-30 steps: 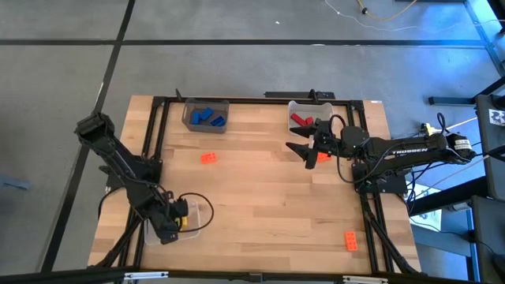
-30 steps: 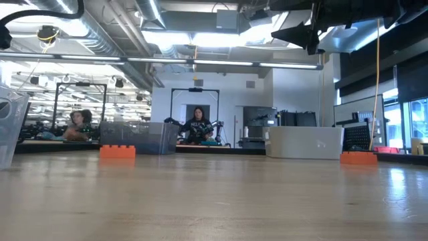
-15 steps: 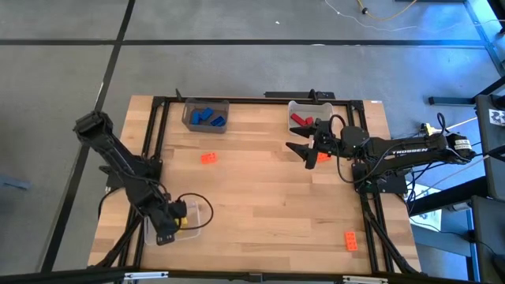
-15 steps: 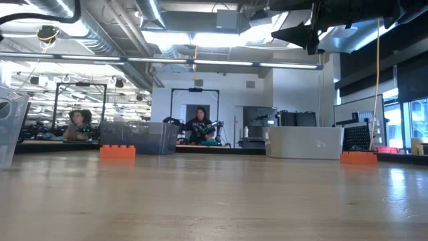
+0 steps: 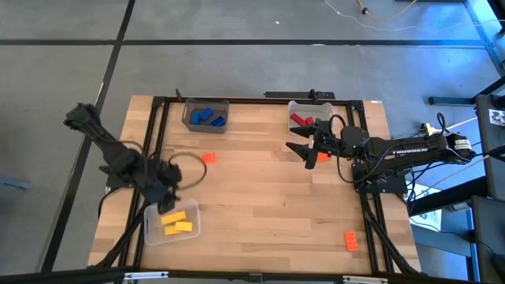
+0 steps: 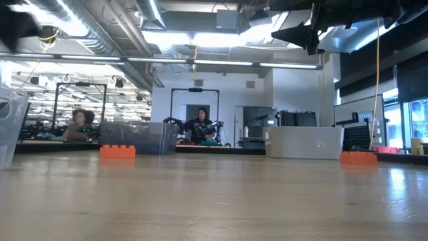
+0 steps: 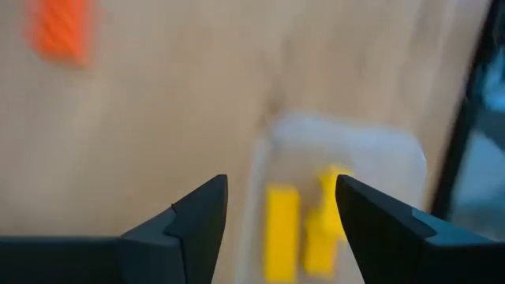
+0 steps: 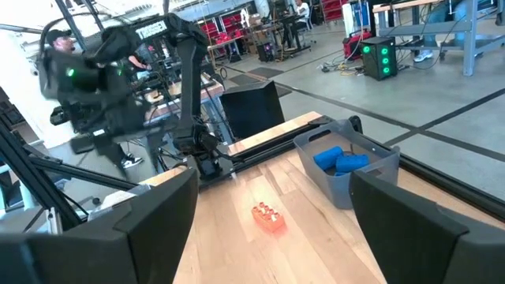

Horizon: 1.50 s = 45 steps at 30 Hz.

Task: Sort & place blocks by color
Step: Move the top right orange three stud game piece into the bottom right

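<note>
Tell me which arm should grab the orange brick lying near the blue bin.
Left. Its open, empty tool hangs close to the small orange studded plastic brick; the right tool, also open, sits farther across the table.

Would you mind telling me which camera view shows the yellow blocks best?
The high view: three yellow blocks lie unobstructed in the clear bin, below the left gripper. The left wrist view shows them blurred between its fingers. The low and right wrist views do not show them.

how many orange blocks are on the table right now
3: one orange block left of centre near the left pincer, one at the near right edge, and one mostly hidden under the right pincer. More may be hidden.
</note>
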Available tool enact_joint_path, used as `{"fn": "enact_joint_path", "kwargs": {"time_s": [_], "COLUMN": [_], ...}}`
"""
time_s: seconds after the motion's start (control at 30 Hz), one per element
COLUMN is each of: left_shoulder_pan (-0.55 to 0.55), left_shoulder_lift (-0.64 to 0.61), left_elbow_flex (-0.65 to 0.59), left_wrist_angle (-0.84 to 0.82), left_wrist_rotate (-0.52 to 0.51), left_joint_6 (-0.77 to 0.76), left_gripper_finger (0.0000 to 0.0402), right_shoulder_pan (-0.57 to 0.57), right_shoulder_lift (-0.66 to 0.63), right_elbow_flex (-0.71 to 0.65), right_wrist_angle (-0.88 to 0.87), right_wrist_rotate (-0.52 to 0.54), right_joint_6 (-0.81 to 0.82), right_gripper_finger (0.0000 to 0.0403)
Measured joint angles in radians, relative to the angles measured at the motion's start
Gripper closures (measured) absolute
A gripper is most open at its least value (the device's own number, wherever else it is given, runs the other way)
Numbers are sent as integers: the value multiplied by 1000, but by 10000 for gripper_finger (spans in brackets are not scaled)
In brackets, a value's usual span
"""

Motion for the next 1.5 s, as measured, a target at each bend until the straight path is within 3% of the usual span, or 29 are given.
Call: {"fn": "enact_joint_path", "kwargs": {"time_s": [0.17,0.33,0.47,0.6,0.87,1.0,1.5], "left_shoulder_pan": [190,393,519,599,695,724,747], "left_shoulder_lift": [-30,-31,-31,-31,-35,-51,-64], "left_elbow_flex": [44,50,50,39,-60,-126,-162], "left_wrist_angle": [-4,101,276,513,898,1044,1075], "left_wrist_rotate": [-160,-246,-255,-189,-19,19,22], "left_joint_6": [211,432,582,705,782,761,737], "left_gripper_finger": [174,174,174,174,174,174,174], "right_shoulder_pan": [0,0,0,0,0,0,0], "right_shoulder_lift": [0,0,0,0,0,0,0], "right_elbow_flex": [0,0,0,0,0,0,0], "right_wrist_angle": [-3,-2,3,3,3,4,13], "right_wrist_rotate": [0,0,0,0,0,0,0], "right_joint_6": [0,3,1,1,0,-1,1], "right_gripper_finger": [73,73,73,73,73,73,73]}}
